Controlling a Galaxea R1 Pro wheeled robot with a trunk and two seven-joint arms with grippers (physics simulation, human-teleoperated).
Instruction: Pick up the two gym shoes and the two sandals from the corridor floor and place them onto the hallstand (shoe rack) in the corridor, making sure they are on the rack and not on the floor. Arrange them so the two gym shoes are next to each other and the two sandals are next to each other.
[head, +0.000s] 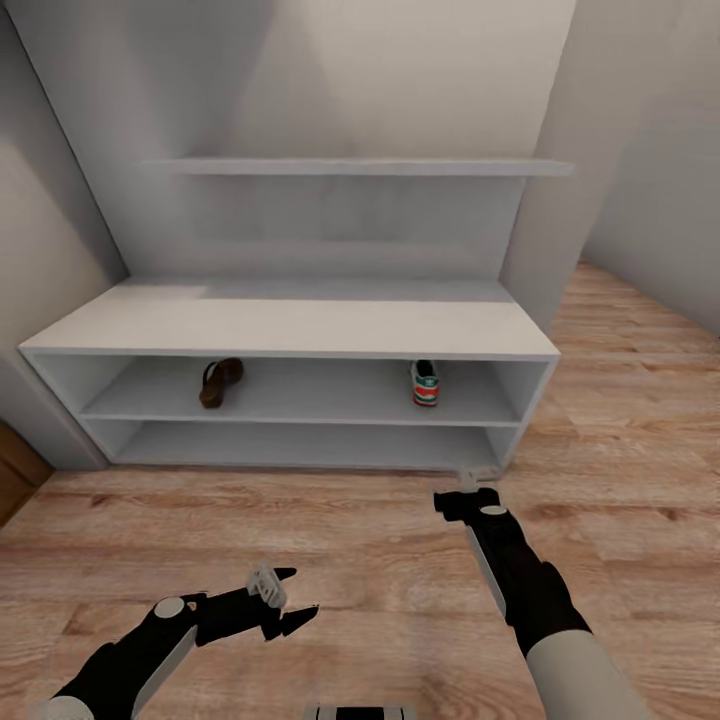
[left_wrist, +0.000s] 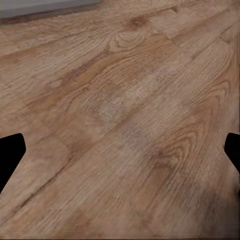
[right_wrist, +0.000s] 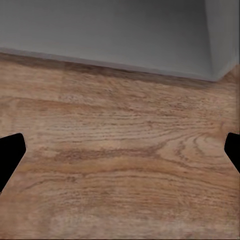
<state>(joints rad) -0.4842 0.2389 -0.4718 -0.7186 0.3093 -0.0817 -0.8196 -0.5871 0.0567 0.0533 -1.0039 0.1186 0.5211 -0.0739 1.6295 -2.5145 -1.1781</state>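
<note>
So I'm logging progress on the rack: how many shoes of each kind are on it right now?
Sandals: 1, a brown sandal on the upper open shelf of the rack, toward its left end.
Sneakers: 1, a white sneaker on the same shelf, toward the right.
Total: 2

Wood-plank floor (head: 330, 540) in warm brown with visible grain runs across the corridor; pale grey walls (head: 400, 80) rise behind and to the sides, meeting at a corner on the right; a brown wooden panel (head: 15, 480) shows at the left edge, low down.
</note>
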